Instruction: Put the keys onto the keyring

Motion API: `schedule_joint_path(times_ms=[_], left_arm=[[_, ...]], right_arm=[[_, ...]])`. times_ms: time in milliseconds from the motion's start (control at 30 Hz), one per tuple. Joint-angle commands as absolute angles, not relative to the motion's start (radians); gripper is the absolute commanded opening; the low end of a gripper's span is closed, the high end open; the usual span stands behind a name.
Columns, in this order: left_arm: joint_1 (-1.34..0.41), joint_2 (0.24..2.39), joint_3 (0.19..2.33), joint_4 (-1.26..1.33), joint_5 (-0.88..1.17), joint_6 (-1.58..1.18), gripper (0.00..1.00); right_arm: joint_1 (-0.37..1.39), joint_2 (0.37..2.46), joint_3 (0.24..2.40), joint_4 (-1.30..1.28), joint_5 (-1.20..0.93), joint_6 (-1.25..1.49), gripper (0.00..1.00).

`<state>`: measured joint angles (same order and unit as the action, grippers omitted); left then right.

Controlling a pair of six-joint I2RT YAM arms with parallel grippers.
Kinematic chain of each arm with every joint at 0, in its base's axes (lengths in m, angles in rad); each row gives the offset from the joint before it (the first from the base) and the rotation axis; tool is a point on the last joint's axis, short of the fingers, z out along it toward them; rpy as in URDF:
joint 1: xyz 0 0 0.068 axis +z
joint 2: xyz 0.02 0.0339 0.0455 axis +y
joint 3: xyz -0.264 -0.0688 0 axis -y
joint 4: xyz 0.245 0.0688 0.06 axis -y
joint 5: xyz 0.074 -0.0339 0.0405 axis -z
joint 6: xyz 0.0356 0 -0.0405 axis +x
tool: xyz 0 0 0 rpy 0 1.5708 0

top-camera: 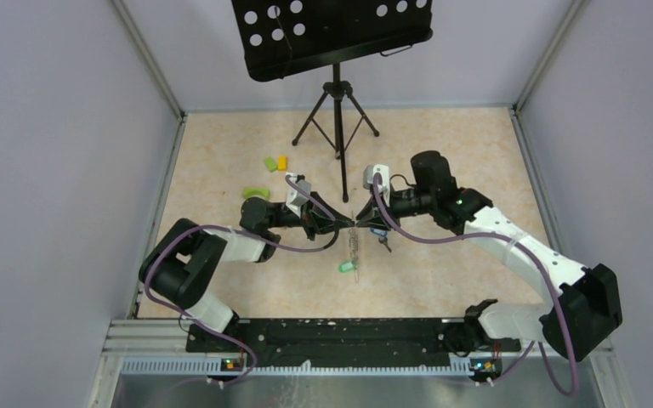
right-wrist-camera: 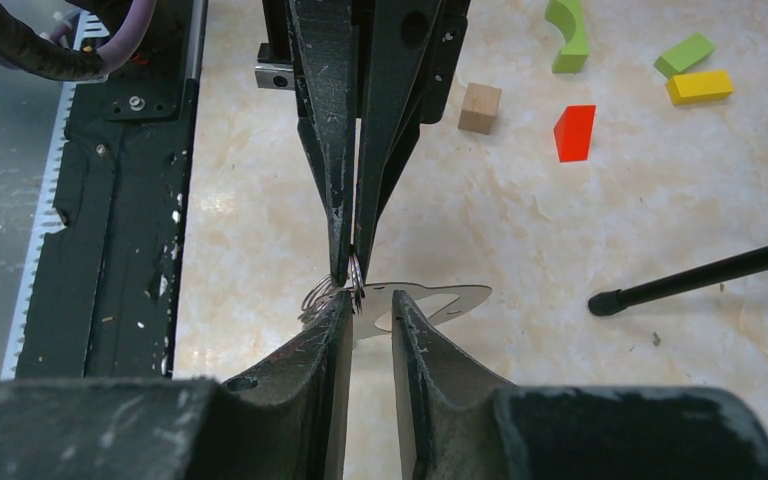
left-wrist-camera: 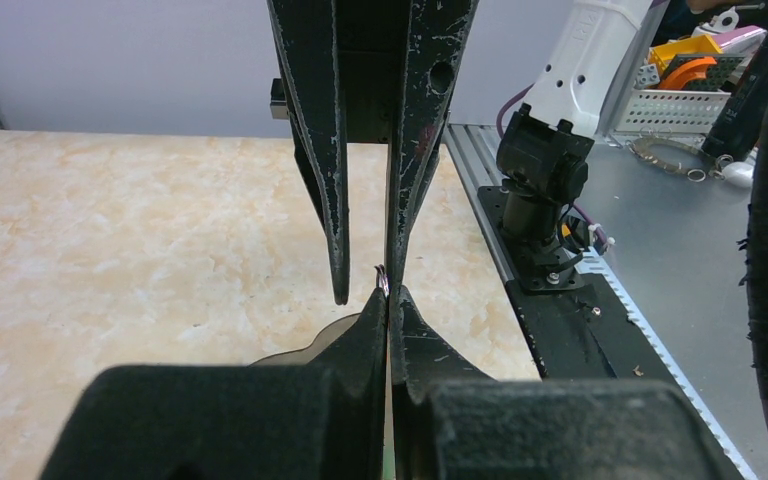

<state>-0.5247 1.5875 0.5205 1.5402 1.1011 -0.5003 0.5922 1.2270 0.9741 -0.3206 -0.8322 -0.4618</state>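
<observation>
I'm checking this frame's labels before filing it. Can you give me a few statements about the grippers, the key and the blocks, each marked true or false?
1. The left gripper has its fingers shut on a small metal ring. True.
2. The right gripper has its fingers pressed tight together. False: the right wrist view shows a clear gap between them.
3. A red block lies on the table. True.
4. The green-tagged key is pinched in the right gripper. False: it sits nearer the arm bases, clear of both grippers' fingers.
</observation>
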Motion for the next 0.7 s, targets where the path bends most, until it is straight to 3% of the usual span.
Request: schedule_joint_path(times_ms=[0, 467, 567, 667], left_arm=[[-0.525, 1.552, 0.517, 1.793, 1.083, -0.514, 0.0], [-0.525, 1.562, 0.519, 1.793, 1.084, -0.515, 0.0], [-0.525, 1.565, 0.518, 1.792, 1.084, -0.514, 0.0], [-0.525, 1.571, 0.518, 1.793, 1.084, -0.51, 0.0]], right_arm=[[0.581, 1.231, 0.972, -0.289, -0.848, -0.479, 0.2], [0.581, 1.258, 0.977, -0.291, -0.903, -0.476, 0.18], [0.581, 1.256, 0.979, -0.291, -0.911, -0.475, 0.14], [0.581, 1.253, 0.983, -0.295, -0.917, -0.475, 0.0]])
